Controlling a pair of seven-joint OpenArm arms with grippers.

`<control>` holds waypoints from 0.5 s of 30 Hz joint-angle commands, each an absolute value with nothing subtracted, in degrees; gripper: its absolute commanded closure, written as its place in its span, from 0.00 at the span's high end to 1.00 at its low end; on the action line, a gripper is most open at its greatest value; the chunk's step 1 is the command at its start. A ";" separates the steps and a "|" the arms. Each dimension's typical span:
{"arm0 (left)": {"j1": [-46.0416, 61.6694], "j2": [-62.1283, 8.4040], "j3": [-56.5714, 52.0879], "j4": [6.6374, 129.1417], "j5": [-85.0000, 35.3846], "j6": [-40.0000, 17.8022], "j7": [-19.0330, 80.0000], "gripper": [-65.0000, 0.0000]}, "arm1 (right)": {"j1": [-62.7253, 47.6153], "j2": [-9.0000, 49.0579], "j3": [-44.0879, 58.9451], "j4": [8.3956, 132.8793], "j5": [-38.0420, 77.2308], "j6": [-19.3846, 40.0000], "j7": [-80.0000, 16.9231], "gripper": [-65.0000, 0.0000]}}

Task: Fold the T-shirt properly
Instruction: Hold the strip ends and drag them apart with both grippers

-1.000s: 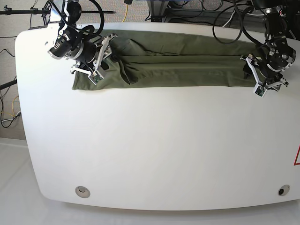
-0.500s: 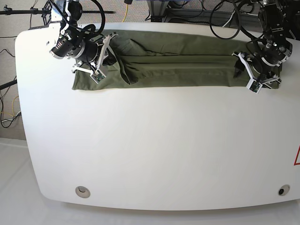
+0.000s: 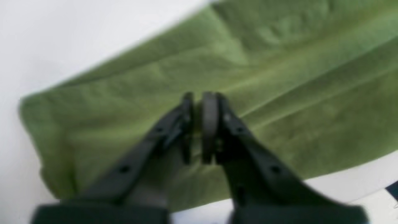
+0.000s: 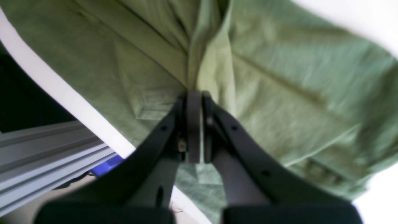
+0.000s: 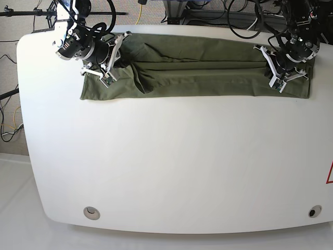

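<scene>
The T-shirt (image 5: 197,70) is stretched out as a long folded band along the far edge of the white surface (image 5: 171,161), running pretty much side to side. One end sits near the far-left corner in the base view, the other near the far-right corner.

The right hand (image 5: 112,60) is over the shirt's left end in the base view. From its own wrist cam, the right hand (image 4: 194,124) has its pads pressed together with a fold of green cloth coming up right at the tips, so it looks clenched on the T-shirt (image 4: 279,93). You can see a ridge of fabric bunching up just ahead of the tips, and the surface edge plus some metal framing (image 4: 46,155) off to the left.

The left hand (image 5: 278,65) is at the other end of the band. In its wrist cam, the left hand (image 3: 199,124) is nearly closed, just a thin gap between the pads, with the T-shirt (image 3: 279,77) right underneath. It's blurry, so I can't tell if it's actually pinching cloth or not.
</scene>
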State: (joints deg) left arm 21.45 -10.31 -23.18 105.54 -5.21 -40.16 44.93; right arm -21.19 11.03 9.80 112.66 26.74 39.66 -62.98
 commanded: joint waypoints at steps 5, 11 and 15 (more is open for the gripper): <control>20.77 -11.31 -23.13 104.31 -4.65 -40.00 42.72 0.00 | -22.29 10.16 9.77 108.23 21.92 40.00 -54.07 0.00; 19.82 -11.72 -21.23 99.01 -3.01 -40.00 40.63 0.00 | -20.03 9.60 8.83 100.59 17.66 40.00 -51.04 0.00; 19.19 -11.98 -20.24 95.83 -1.96 -40.00 39.40 0.00 | -18.45 9.65 7.79 97.39 17.08 40.00 -51.06 0.00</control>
State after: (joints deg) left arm 19.33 -11.49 -20.73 97.10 -2.96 -39.53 38.59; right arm -18.85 9.37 8.25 98.76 19.88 40.56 -48.56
